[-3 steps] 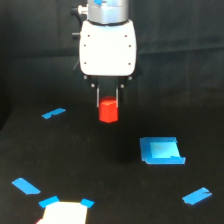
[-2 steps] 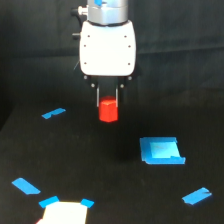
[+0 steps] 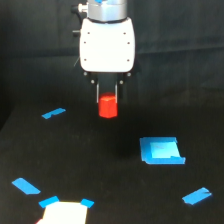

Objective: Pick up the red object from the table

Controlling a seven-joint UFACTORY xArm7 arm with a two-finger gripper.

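Note:
The red object [image 3: 107, 107] is a small bright red-orange block, held between the fingers of my gripper [image 3: 107, 101] near the middle of the exterior view. The gripper hangs under the white arm housing [image 3: 107, 45] and is shut on the block. The block's underside appears to hang a little above the black table [image 3: 100, 165], though the gap is hard to judge. Only the block's upper edge is hidden between the fingers.
A flat blue square piece [image 3: 161, 150] lies toward the exterior view's right. Blue tape strips lie at the left [image 3: 53, 113], lower left [image 3: 26, 186] and lower right [image 3: 196, 196]. A white sheet with blue tape corners [image 3: 64, 211] sits at the bottom edge.
The gripper and the red block stay in nearly the same place; the block seems a touch higher than before.

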